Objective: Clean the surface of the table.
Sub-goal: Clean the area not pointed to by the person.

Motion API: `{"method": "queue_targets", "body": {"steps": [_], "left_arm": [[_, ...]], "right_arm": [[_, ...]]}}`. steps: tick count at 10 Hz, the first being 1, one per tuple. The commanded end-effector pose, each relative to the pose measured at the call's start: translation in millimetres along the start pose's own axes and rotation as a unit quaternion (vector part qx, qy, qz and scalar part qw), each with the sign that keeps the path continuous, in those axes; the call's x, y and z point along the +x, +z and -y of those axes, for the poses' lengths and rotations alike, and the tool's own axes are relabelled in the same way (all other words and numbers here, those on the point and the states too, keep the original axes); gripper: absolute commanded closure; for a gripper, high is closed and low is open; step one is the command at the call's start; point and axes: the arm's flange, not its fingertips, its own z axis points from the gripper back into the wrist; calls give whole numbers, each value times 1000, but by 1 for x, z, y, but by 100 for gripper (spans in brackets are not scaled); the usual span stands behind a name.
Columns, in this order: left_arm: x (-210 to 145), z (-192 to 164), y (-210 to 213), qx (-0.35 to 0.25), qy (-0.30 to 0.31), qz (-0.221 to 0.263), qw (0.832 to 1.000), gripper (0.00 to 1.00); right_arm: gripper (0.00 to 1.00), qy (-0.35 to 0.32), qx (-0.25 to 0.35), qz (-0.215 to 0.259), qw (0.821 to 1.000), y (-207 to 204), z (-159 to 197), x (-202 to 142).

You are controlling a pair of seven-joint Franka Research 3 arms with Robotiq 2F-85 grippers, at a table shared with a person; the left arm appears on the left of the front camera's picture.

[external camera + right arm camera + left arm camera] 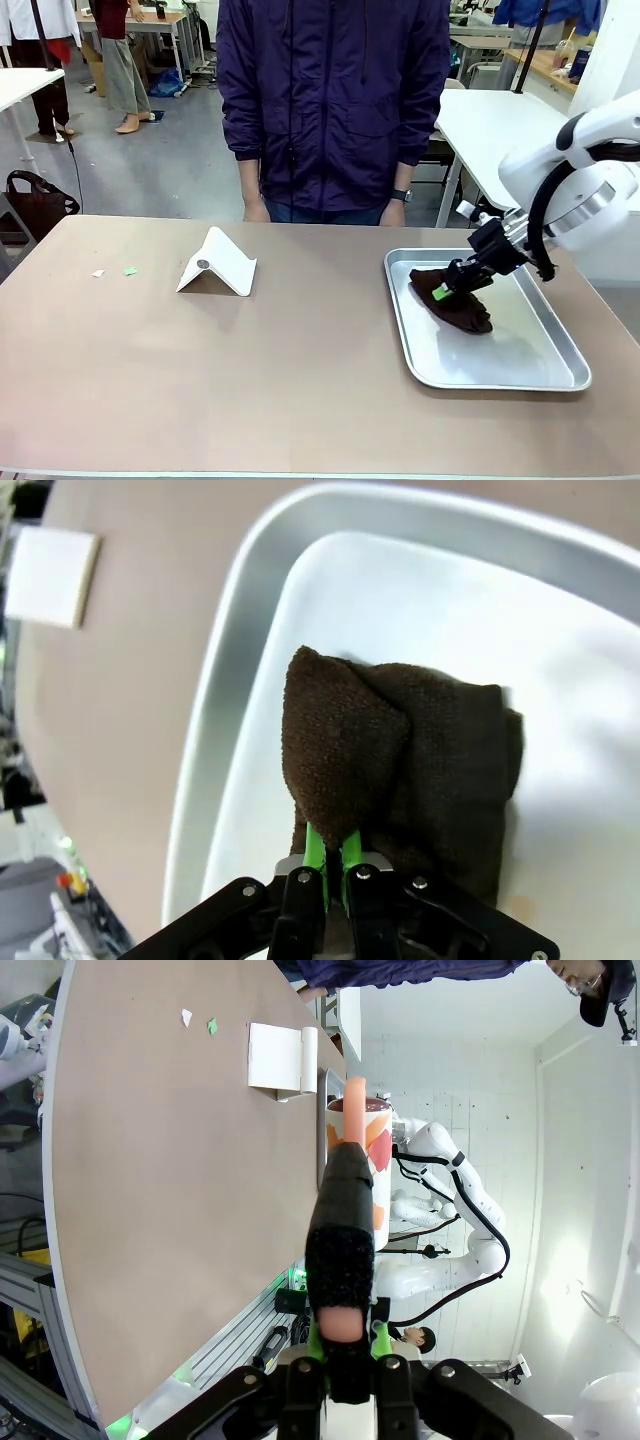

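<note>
Nearest me, my left gripper (340, 1345) is clamped on a pink stick with black foam (338, 1245). The table (250, 380) spreads ahead. At its right, my right gripper (447, 290) pinches one fold of the brown cloth (472, 314) lying in the tray (500, 383). I judge that thin hold could slip, or the cloth could drag the tray. Farther left, a sweep toward the scraps (130, 271) could knock the white stand (218, 265).

My front camera looks across the tabletop (300, 390) toward the person (335, 100), with the metal tray (500, 350) at right. My right wrist camera hangs close above that tray. My left wrist camera, rolled sideways, looks along the tabletop from far off the tray. All three share the white stand (222, 262).
</note>
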Motion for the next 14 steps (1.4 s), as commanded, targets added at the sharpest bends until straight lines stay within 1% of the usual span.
{"method": "queue_targets", "body": {"steps": [1, 2, 3, 5, 6, 7, 8, 9, 10, 12, 13, 14], "left_arm": [[-2, 5, -1, -2, 3, 4, 1000, 82], [-2, 5, -1, -2, 3, 4, 1000, 82], [-2, 5, -1, -2, 3, 4, 1000, 82], [-2, 5, -1, -2, 3, 4, 1000, 82], [-2, 5, -1, -2, 3, 4, 1000, 82], [-2, 5, -1, -2, 3, 4, 1000, 82], [-2, 5, -1, -2, 3, 4, 1000, 82], [-2, 5, -1, -2, 3, 4, 1000, 82], [-2, 5, -1, -2, 3, 4, 1000, 82], [-2, 5, -1, -2, 3, 4, 1000, 82], [-2, 5, -1, -2, 3, 4, 1000, 82], [-2, 5, -1, -2, 3, 4, 1000, 82]], "right_arm": [[93, -60, -50, 31, 996, 20, 26, -17], [93, -84, -58, 48, 994, 31, 36, -24], [93, -99, -53, 62, 992, 40, 44, -30], [93, -80, 15, 88, 993, 49, 41, -33], [93, -67, 54, 102, 991, 52, 36, -31], [93, -60, 105, 120, 985, 58, 31, -31], [93, -62, 157, 141, 975, 67, 26, -33], [93, -69, 224, 159, 959, 80, 19, -39], [93, -69, 279, 165, 943, 91, 12, -46], [93, -70, 378, 161, 909, 112, -4, -61], [93, -68, 427, 149, 890, 123, -11, -70], [93, -51, 464, 131, 875, 135, -17, -81]]}}
